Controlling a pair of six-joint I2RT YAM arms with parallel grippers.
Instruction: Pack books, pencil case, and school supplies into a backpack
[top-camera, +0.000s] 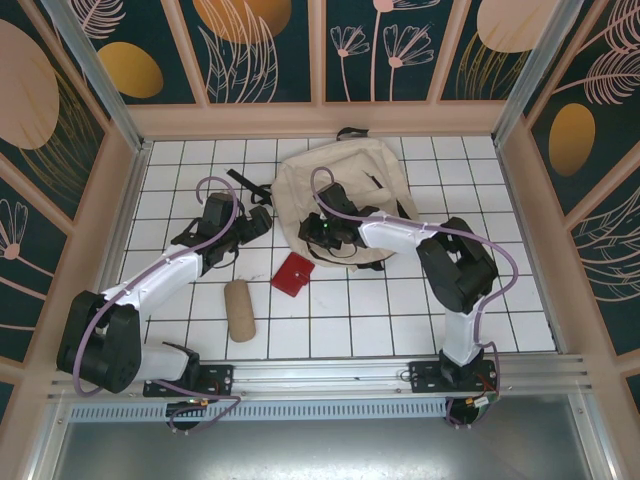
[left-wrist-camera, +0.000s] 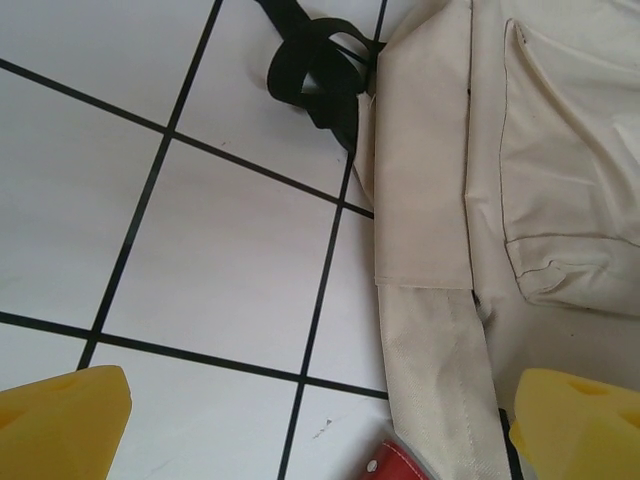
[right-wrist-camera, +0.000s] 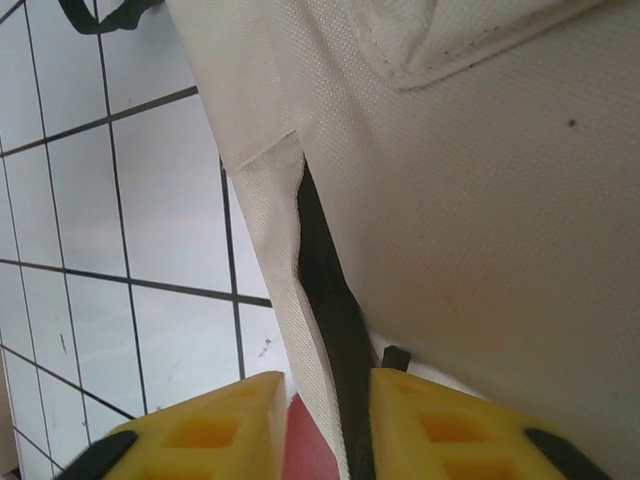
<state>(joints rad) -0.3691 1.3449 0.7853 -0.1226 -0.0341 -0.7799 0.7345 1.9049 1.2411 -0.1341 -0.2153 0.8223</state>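
Two states are noted: left gripper (left-wrist-camera: 320, 410) is spread wide; right gripper (right-wrist-camera: 325, 420) is set narrowly around backpack (right-wrist-camera: 480, 200) edge, clamping indeterminate. Overhead, pencil case (top-camera: 239, 310) is seen.

We mount the top external camera above and behind the arm bases. It faces down and forward over the whole tiled desk (top-camera: 400, 330), with the backpack (top-camera: 350, 180) at mid-frame and both bases along the bottom edge.

The left wrist camera sits close over the desk and looks down past the left end effector (left-wrist-camera: 320, 420), whose yellow fingers (left-wrist-camera: 60, 425) occupy the bottom corners.

The right wrist camera sits nearer still, almost against the backpack fabric, looking past the right end effector (right-wrist-camera: 320, 420).

Both wrist views share the backpack's left edge, the black strap (left-wrist-camera: 315, 60) and a corner of the red square item (left-wrist-camera: 395, 465). The overhead view covers all of these.
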